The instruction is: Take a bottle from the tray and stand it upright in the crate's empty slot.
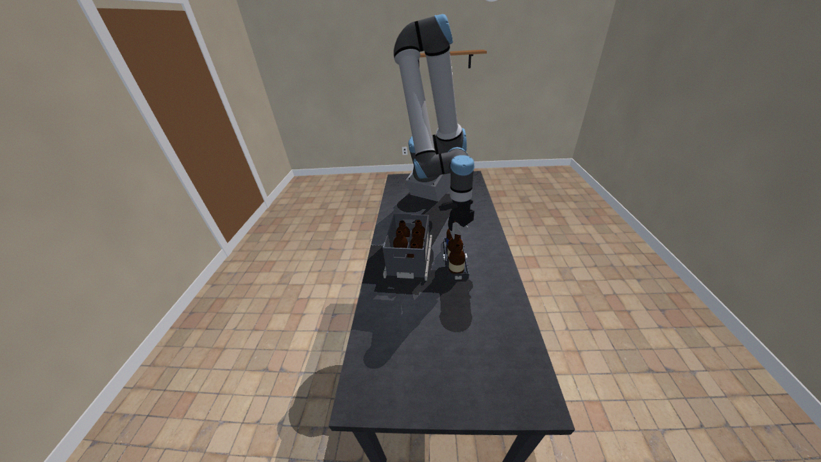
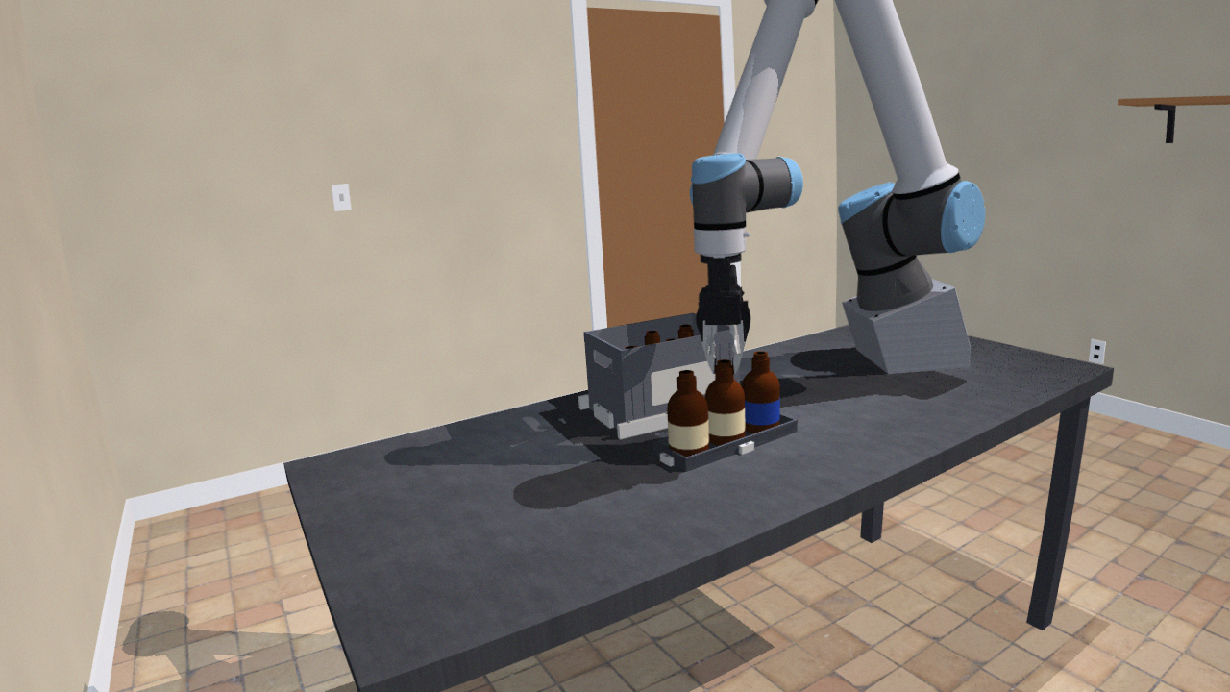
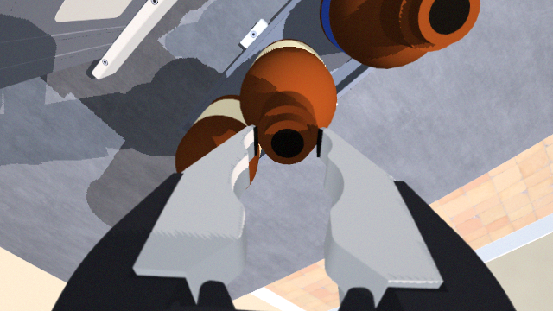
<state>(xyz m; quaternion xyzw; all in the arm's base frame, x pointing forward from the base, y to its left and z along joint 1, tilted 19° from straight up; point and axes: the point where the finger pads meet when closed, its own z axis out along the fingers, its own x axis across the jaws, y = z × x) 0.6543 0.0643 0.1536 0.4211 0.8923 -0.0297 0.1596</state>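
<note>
Currently, the gripper [image 1: 457, 231] [image 2: 724, 364] [image 3: 287, 130] is partly closed, its fingers clamped on the neck of the middle bottle [image 1: 455, 246] [image 2: 725, 397] [image 3: 288, 86]. This bottle stands upright in the tray [image 1: 465, 276] [image 2: 771, 436] [image 3: 352, 74], beside the crate [image 1: 405, 262] [image 2: 606, 379] [image 3: 22, 65].

The jaws are closed on the neck of a cream-banded bottle [image 1: 457, 237] [image 2: 725, 397] [image 3: 289, 82]; a blue-banded bottle [image 1: 449, 235] [image 2: 761, 386] [image 3: 380, 34] stands near; another cream-banded one, partly hidden, seems upright beside it.
</note>
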